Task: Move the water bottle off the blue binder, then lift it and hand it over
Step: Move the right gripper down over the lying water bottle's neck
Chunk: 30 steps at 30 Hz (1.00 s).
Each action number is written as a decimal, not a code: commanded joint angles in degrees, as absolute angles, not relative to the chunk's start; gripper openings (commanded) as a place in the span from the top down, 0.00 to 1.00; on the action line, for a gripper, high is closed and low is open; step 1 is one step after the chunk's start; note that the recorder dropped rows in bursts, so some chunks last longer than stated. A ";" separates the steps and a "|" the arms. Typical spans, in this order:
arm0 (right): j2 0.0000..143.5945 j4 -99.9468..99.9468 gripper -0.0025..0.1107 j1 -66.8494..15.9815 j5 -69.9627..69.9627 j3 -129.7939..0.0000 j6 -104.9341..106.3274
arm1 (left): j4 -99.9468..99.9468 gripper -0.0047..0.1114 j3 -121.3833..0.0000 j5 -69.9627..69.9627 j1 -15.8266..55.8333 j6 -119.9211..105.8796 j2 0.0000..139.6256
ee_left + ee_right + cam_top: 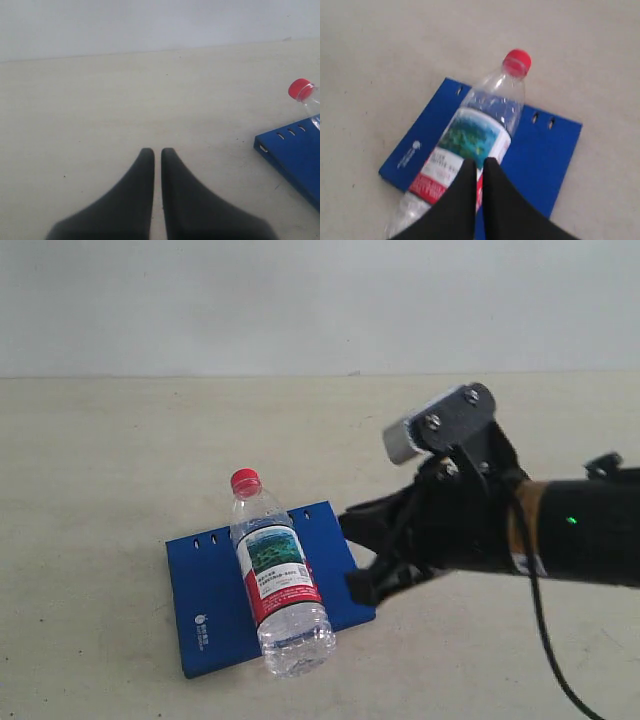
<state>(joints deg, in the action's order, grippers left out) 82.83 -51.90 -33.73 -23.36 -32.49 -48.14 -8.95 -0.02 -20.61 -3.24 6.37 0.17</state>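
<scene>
The water bottle (280, 575), clear with a red cap and a red, white and green label, lies on its side across the blue binder (205, 580) on the table. Its base sticks out past the binder's near edge. My right gripper (345, 520) is shut and hovers just beside the binder's right edge. In the right wrist view, this gripper (479, 162) points at the label of the bottle (480, 130), with the binder (540, 155) beneath. My left gripper (154, 151) is shut and empty over bare table. In its view only the bottle's cap (300, 89) and a corner of the binder (295, 155) show.
The beige table (120, 460) runs back to a pale wall (300, 300). The right arm's black body and cable (540, 590) take up the right side of the exterior view. The left arm is outside the exterior view.
</scene>
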 commanded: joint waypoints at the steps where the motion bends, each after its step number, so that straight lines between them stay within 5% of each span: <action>1: 88.24 -47.55 0.98 -33.71 -24.05 -42.35 -47.46 | -8.73 0.92 0.00 -20.53 -2.75 6.31 0.00; 5: 92.95 -51.50 0.91 -33.82 -9.82 -56.73 -47.46 | -8.73 0.92 0.00 -20.53 -2.75 6.31 0.00; 8: 101.74 -52.41 0.57 -33.95 2.12 -68.28 -47.84 | -8.73 0.92 0.00 -20.53 -2.75 6.31 0.00; 10: 107.16 -51.11 0.48 -34.96 3.33 -73.34 -47.84 | -8.73 0.92 0.00 -20.53 -2.75 6.31 0.00; 18: 124.99 -43.65 0.48 -38.90 16.14 -91.29 -44.91 | -8.73 0.92 0.00 -20.53 -2.75 6.31 0.00; 30: 128.00 -16.23 0.48 -39.02 18.26 -95.06 -14.76 | -8.73 0.92 0.00 -20.53 -2.75 6.31 0.00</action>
